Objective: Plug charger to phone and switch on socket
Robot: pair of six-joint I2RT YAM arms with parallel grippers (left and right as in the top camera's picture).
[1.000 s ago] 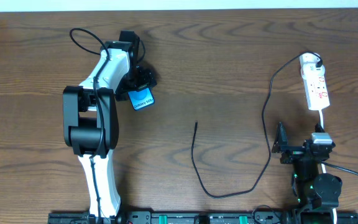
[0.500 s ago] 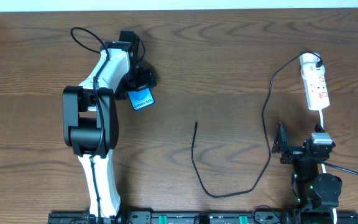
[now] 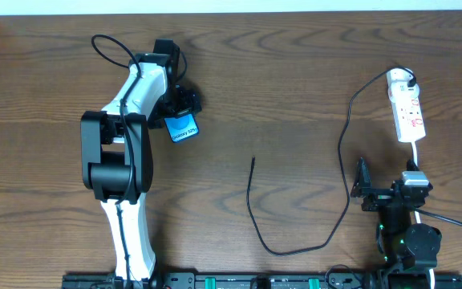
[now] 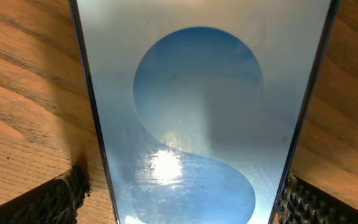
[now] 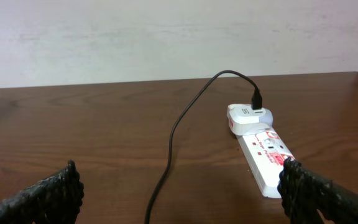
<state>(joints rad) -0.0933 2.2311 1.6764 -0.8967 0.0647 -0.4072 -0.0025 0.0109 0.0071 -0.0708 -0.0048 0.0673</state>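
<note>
Two arms overhead: the left gripper (image 3: pixel 181 103) hung over the blue-screened phone (image 3: pixel 182 128), and the charger (image 3: pixel 251 205) looped its thin black cable to the white socket (image 3: pixel 407 112). Left wrist view: jaws spread wide, phone lying flat between them. Right wrist view: the right gripper (image 3: pixel 387 191) gaped empty, facing the red-marked socket.

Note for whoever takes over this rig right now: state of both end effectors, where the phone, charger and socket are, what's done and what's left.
Left end effector: open, straddling the phone, which lies screen up on the table.
Right end effector: open, empty, facing the socket.
Charger: one end plugged in at the socket's far end; the small tip lies free mid-table, apart from the phone.
Done: charger is in the socket.
Left: plug the tip into the phone and switch the socket on; its switch state is unreadable.
</note>
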